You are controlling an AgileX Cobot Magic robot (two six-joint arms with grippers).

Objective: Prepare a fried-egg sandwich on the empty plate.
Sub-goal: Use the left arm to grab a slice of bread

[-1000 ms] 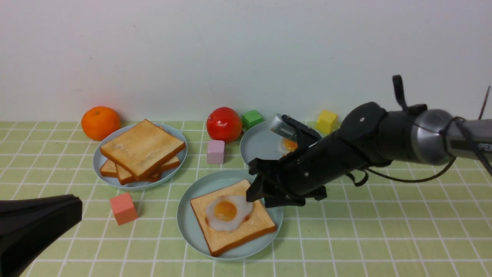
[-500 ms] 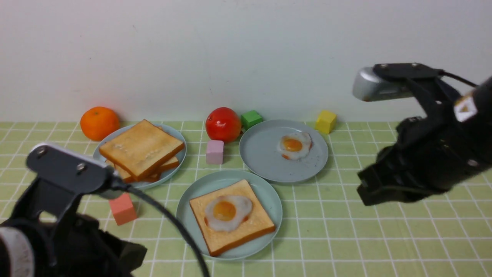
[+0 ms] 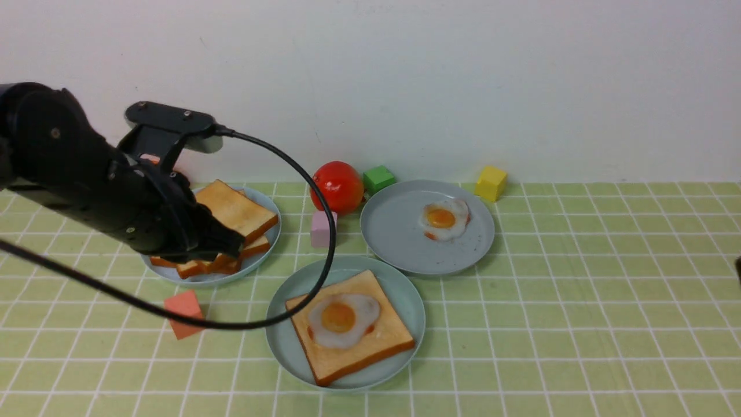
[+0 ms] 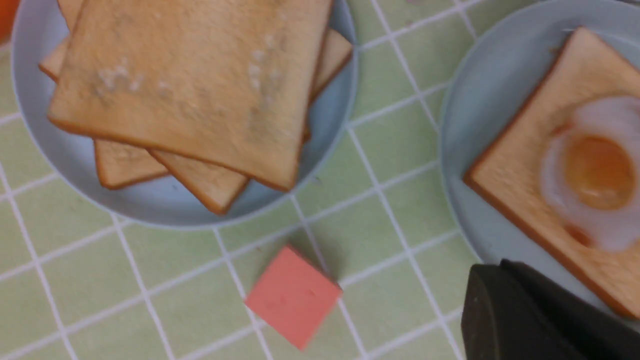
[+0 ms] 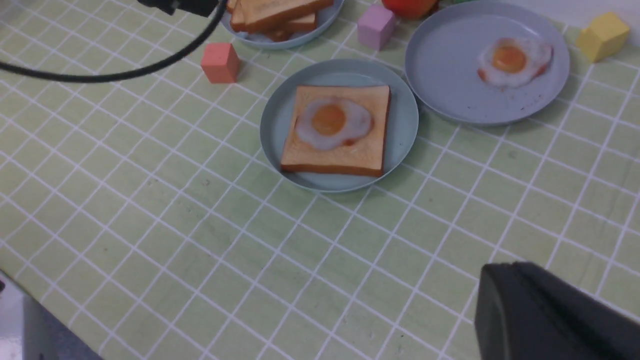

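Note:
On the pale mint plate (image 3: 278, 330) lies one toast slice (image 3: 385, 341) with a fried egg (image 3: 341, 318) on top. The pile of plain toast (image 3: 237, 211) fills a grey-blue plate (image 3: 266, 255) at the left. My left gripper (image 3: 233, 245) hangs shut and holding nothing over that pile's front right edge. In the left wrist view its tip (image 4: 482, 267) shows beside the pile (image 4: 190, 85) and the mint plate (image 4: 460, 150). My right gripper (image 5: 495, 267) is shut and holds nothing, well back from the mint plate (image 5: 275, 115) and egg toast (image 5: 345, 155).
A second grey-blue plate (image 3: 393, 231) holds another fried egg (image 3: 443, 219). A tomato (image 3: 337, 186), green cube (image 3: 380, 178), yellow cube (image 3: 491, 182), pink cube (image 3: 323, 229) and red cube (image 3: 184, 313) lie around the plates. The left arm's black cable (image 3: 327, 260) loops over the mint plate's left side.
My right arm pulled back from the mint plate to the right, out of the front view, and its jaws closed. My left arm came down from the lower left to the toast pile.

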